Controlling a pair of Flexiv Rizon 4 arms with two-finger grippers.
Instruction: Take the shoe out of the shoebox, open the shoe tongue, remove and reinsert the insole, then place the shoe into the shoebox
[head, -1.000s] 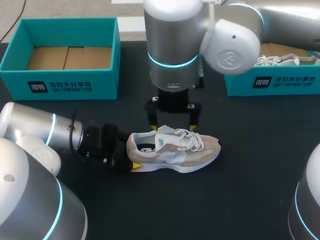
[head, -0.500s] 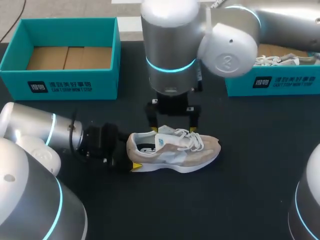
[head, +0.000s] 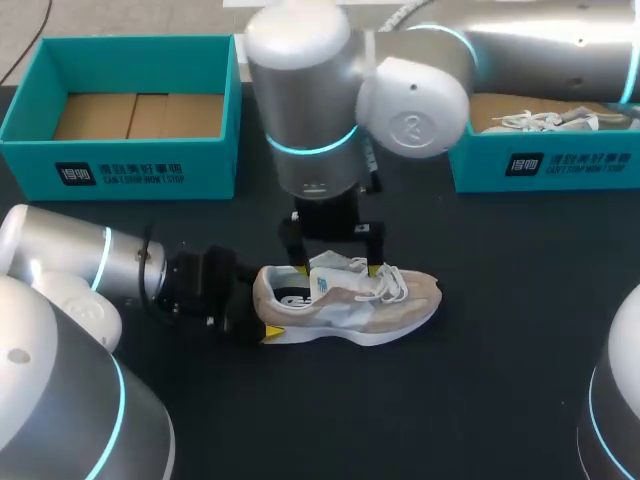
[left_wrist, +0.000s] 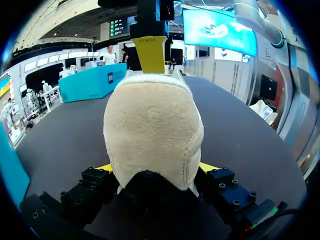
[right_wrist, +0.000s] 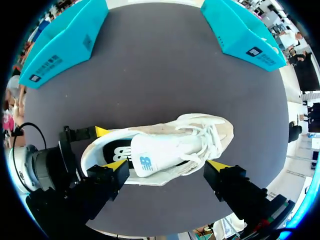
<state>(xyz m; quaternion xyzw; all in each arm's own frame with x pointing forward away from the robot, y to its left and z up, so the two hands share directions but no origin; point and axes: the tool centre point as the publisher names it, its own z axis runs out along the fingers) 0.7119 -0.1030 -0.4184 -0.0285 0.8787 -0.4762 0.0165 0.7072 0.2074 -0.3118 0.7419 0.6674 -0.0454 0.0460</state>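
We see a beige-and-white shoe (head: 345, 303) with white laces and a blue logo on its tongue, on our black bench (head: 500, 380). The teal shoebox (head: 125, 165) shows brown cardboard inside. Yellow tips on our left hand (left_wrist: 156, 169) and right hand (right_wrist: 166, 165).

My left arm (head: 60, 260) and right arm (head: 300, 100) are silver cylinders with glowing cyan rings (head: 312, 148); a thin black cable (head: 147, 262) loops off the left. Black fingers (right_wrist: 235, 187), dotted with screws (left_wrist: 220, 186), end in yellow tips (right_wrist: 116, 166).

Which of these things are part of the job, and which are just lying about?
Part of the job: shoe; empty shoebox; left gripper, shut on the shoe; right gripper, open above it.
Lying about: second shoebox; spare shoe inside it.
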